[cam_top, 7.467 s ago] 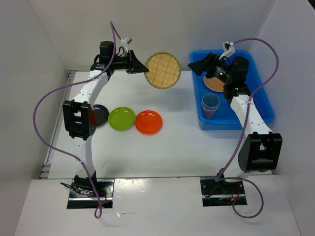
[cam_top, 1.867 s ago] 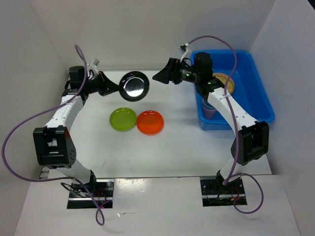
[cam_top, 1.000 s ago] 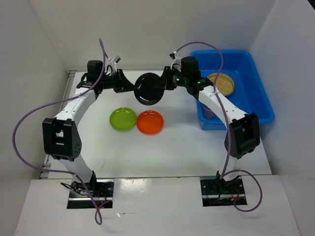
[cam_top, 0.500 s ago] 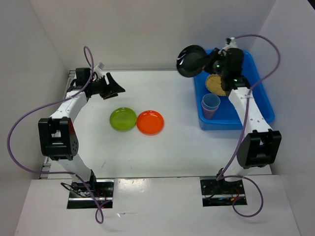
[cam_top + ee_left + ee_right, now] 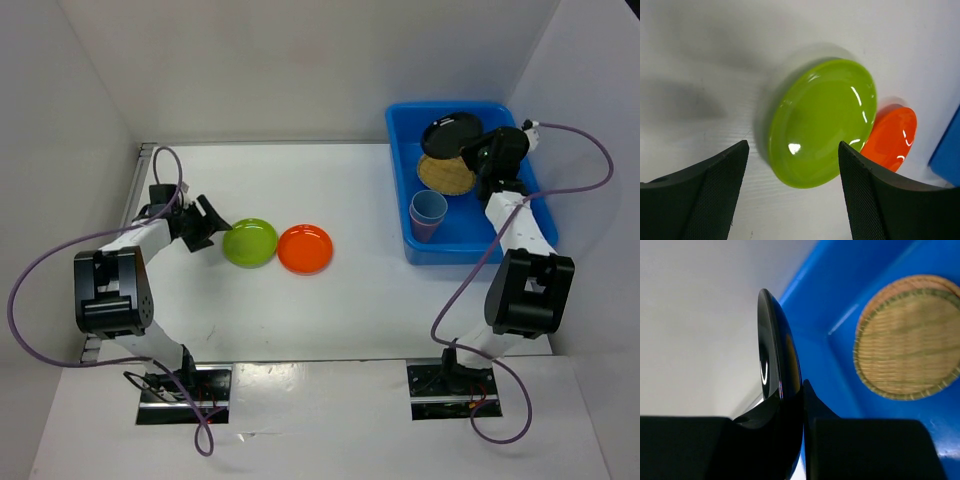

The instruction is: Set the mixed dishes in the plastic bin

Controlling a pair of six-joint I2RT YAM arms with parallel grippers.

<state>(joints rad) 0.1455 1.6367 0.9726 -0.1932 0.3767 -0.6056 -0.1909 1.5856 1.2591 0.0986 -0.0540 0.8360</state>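
Black plate (image 5: 777, 365), clamped on edge in the right gripper (image 5: 802, 395) over the plastic bin (image 5: 530, 215), should probably be tipped flat above the tan woven plates (image 5: 447, 174) below before release, while the left gripper (image 5: 792, 145), jaws apart, faces the lime green plate (image 5: 822, 120) just ahead.

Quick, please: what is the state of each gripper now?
Left gripper: open, empty, near the green plate.
Right gripper: closed on the black plate.
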